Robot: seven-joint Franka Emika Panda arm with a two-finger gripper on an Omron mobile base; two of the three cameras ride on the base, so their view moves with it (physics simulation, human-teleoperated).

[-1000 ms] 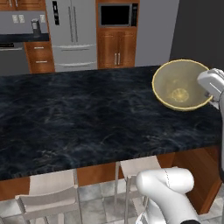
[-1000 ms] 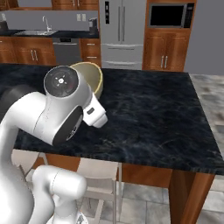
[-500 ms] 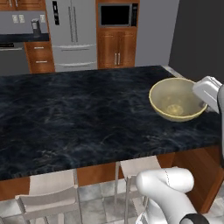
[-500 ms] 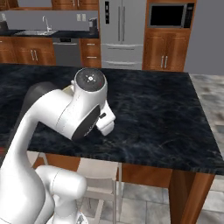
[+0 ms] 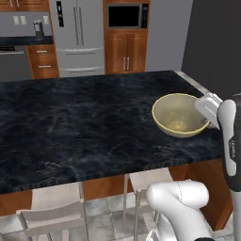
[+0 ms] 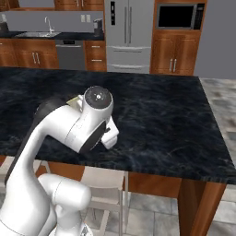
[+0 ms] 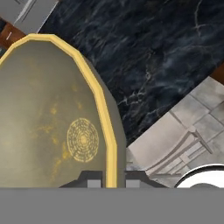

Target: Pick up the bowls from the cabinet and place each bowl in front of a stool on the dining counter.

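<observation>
The gripper (image 7: 107,180) is closed on the thin yellow rim of the bowl (image 5: 180,115), one finger inside the wall and one outside, as the hand view shows at approx. 6 o'clock of the picture.

In the left base view the bowl is held over the dining counter (image 5: 84,122), near its front edge at about 3 o'clock of the slab, and is still clearly above the black marble. A pale stool (image 5: 146,181) stands below the edge, slightly to the 7 o'clock side of the bowl.

Handling, as a judgement: the bowl looks stiff and hard, prob. ceramic, so it can chip if it is dropped. It is deep and round, w/ a smooth wall that may slip. The rim is the good place to hold; a pinch on one side makes the bowl hang tilted, so it should be set down gently before release.
</observation>
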